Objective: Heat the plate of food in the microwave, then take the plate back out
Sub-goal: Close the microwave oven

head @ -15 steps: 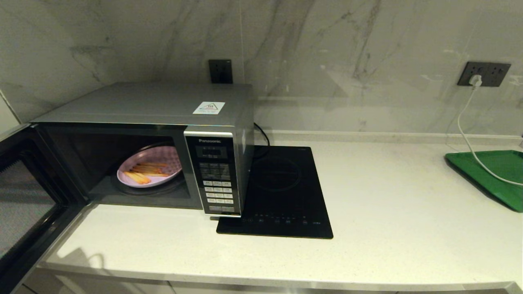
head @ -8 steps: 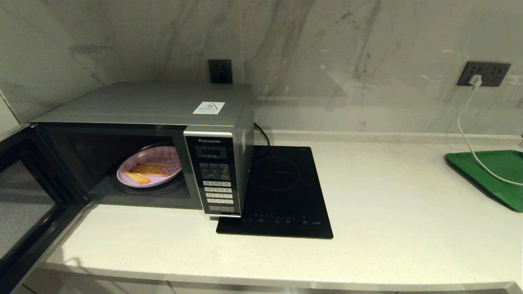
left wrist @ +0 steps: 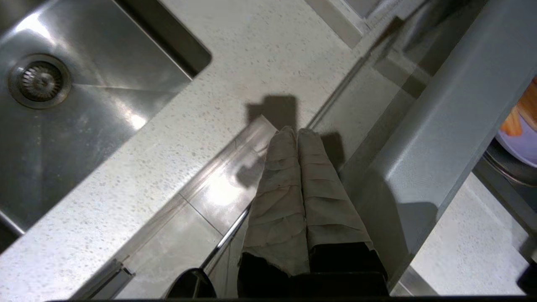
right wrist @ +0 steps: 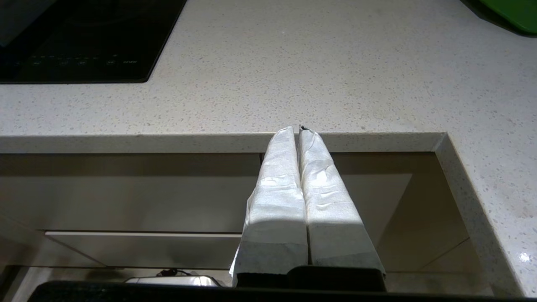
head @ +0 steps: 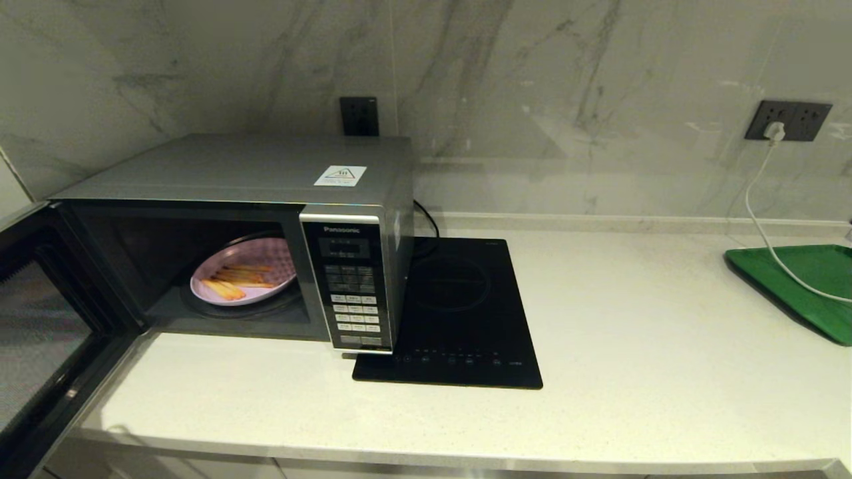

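Observation:
The silver-grey microwave (head: 253, 169) stands at the counter's back left with its dark glass door (head: 40, 319) swung wide open. Inside, on the turntable, lies the lilac plate (head: 266, 256) with orange-yellow fries (head: 236, 279). Neither gripper shows in the head view. In the left wrist view my left gripper (left wrist: 297, 132) is shut and empty, low beside the open door (left wrist: 436, 126), with a sliver of the plate (left wrist: 522, 144) past the door's edge. My right gripper (right wrist: 298, 129) is shut and empty, parked just below the counter's front edge (right wrist: 168, 142).
A flat black induction hob (head: 459, 313) lies right of the microwave. A green tray (head: 799, 286) sits at the far right under a white cable (head: 765, 233) from a wall socket. A steel sink (left wrist: 63, 105) lies left of the microwave.
The shadow at the counter's front left corner has shrunk and the reflection in the door glass has shifted. The plate and microwave have not moved.

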Robot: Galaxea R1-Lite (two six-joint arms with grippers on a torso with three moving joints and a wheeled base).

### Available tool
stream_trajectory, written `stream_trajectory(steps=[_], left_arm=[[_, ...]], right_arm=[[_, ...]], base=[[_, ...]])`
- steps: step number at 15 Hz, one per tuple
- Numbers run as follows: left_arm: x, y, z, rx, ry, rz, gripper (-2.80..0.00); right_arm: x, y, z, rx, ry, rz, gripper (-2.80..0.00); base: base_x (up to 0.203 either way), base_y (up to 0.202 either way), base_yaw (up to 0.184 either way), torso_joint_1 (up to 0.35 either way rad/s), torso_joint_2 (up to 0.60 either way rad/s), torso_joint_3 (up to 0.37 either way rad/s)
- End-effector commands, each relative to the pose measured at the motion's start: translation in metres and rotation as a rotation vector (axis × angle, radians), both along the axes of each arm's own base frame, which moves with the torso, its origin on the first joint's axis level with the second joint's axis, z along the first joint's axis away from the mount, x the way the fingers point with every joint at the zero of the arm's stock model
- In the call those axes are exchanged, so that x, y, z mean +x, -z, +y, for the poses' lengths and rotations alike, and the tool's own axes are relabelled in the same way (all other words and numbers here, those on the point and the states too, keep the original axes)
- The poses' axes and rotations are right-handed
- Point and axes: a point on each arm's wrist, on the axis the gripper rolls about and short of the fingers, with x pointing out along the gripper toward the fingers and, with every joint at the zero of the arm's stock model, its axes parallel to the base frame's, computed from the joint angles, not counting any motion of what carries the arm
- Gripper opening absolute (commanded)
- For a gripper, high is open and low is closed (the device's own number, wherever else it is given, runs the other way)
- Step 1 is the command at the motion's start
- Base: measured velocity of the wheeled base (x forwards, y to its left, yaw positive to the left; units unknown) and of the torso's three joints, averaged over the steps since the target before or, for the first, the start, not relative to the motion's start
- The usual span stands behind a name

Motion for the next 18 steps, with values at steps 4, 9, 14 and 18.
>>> stream_trajectory(steps=[4, 9, 14, 18], left_arm=[[-0.001, -0.002, -0.028, -0.083, 0.106, 0.008, -2.80], [-0.010, -0.001, -0.090, -0.143, 0.306, 0.009, -2.80], [0.004, 0.015, -0.159, -0.236, 0.506, 0.074, -2.80], [0.074, 0.042, -0.222, -0.059, 0.292, -0.001, -2.80]], right_arm=[[0.000, 0.000, 0.000, 0.001, -0.001, 0.001, -2.80], [0.000, 0.000, 0.000, 0.001, 0.001, 0.002, -2.80], [0.000, 0.000, 0.000, 0.001, 0.001, 0.002, -2.80], [0.000, 0.000, 0.000, 0.001, -0.001, 0.001, -2.80]], base=[[0.000, 0.000, 0.000, 0.000, 0.00, 0.000], [0.000, 0.000, 0.000, 0.000, 0.00, 0.000], [0.000, 0.000, 0.000, 0.000, 0.00, 0.000], [0.000, 0.000, 0.000, 0.000, 0.00, 0.000]])
